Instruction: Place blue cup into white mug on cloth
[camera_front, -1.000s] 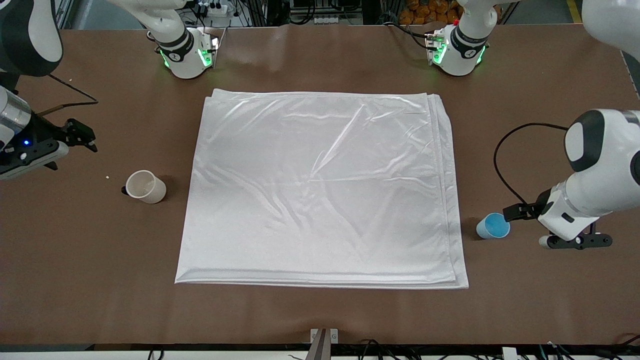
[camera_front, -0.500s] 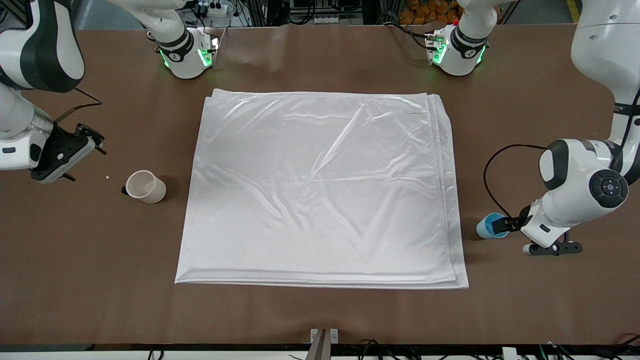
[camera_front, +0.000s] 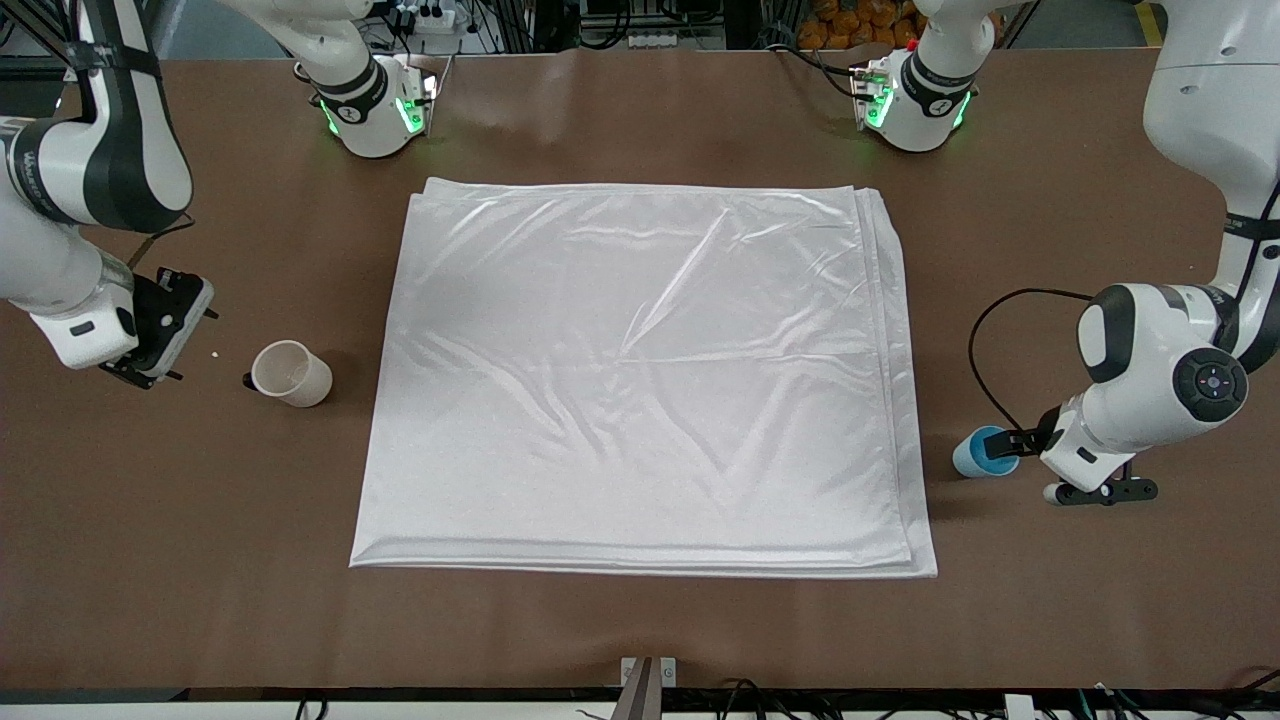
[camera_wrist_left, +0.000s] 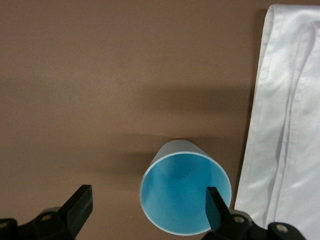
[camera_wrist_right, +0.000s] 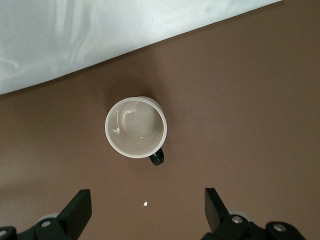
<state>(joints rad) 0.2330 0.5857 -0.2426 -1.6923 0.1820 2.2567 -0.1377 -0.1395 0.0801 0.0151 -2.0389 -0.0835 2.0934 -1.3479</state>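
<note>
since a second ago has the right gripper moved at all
Yes. The right gripper has swung in over the table toward the white mug, closing only part of the gap; the mug itself sits where it was beside the cloth.

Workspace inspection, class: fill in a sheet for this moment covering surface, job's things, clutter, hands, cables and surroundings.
Surface: brown table, bare around the cloth.
Cloth: white, folded in layers, lightly wrinkled, mid-table, nothing on it.
Mug: upright, empty, on the table beside the cloth, toward the right arm's end.
Cup: upright on the table beside the cloth, toward the left arm's end.
Clutter: one white crumb near the mug.
Left hand: open, low at the cup, one finger across its rim.
Right hand: open, over the table beside the mug.
Cables: black cable looping to the left arm.
Surroundings: cables and equipment past the table's edge.
</note>
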